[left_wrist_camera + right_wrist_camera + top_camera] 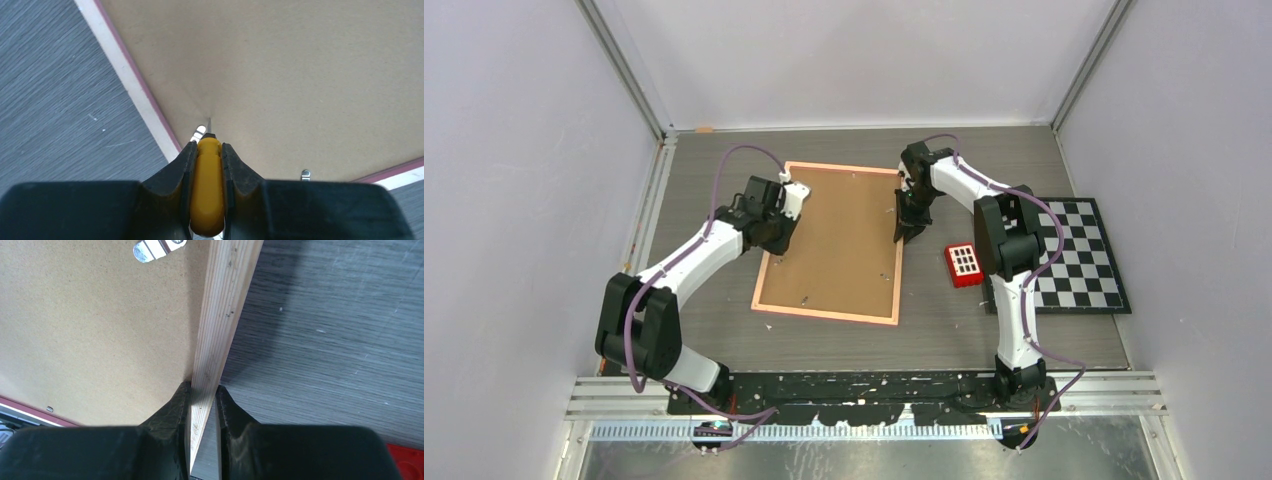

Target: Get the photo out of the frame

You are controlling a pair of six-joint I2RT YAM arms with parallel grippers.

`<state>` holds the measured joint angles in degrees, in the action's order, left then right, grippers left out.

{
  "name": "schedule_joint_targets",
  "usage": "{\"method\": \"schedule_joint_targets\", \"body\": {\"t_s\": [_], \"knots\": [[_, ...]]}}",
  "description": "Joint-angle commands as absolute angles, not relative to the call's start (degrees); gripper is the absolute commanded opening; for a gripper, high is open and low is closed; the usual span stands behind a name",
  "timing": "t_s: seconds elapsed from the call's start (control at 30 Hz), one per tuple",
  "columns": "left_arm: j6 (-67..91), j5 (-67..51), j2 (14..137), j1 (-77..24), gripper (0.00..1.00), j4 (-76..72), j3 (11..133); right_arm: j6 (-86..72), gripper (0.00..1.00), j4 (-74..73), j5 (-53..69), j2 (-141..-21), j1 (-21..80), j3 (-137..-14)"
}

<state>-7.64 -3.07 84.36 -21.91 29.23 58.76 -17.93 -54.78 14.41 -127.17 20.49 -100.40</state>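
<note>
The frame (pixel 834 240) lies face down in the middle of the table, its brown fibreboard back up inside a thin pink border. The photo is hidden under the back panel. My left gripper (pixel 776 246) is at the frame's left edge, shut on a yellow-handled tool (pixel 207 185). The tool's tip is near a metal clip (pixel 200 132) beside the border (pixel 135 85). My right gripper (pixel 906 232) is shut on the frame's right rail (pixel 220 325), one finger on the back panel (pixel 90 330) side and one on the table side.
A red block (pixel 964 264) with white squares lies just right of the frame, and its corner shows in the right wrist view (pixel 407 460). A black-and-white checkerboard (pixel 1074 255) lies at the right. More clips (pixel 305 174) (pixel 157 247) sit along the frame's edges. Walls enclose the table.
</note>
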Motion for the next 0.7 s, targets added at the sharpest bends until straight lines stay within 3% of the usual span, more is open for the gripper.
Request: {"method": "schedule_joint_targets", "body": {"t_s": [0.0,0.4,0.67], "knots": [[-8.28,-9.26,85.3,-23.29,0.0,31.17,57.11,-16.53,0.01,-52.75,12.15,-129.81,20.73,-100.61],[-5.11,-9.02,83.96,-22.84,0.0,34.14,61.73,-16.72,0.01,-52.88,12.45,-130.08,20.74,-100.57],[-2.6,-8.29,85.73,-17.19,0.0,33.4,64.17,-16.65,0.01,-52.74,12.75,-129.66,20.78,-100.16]]}}
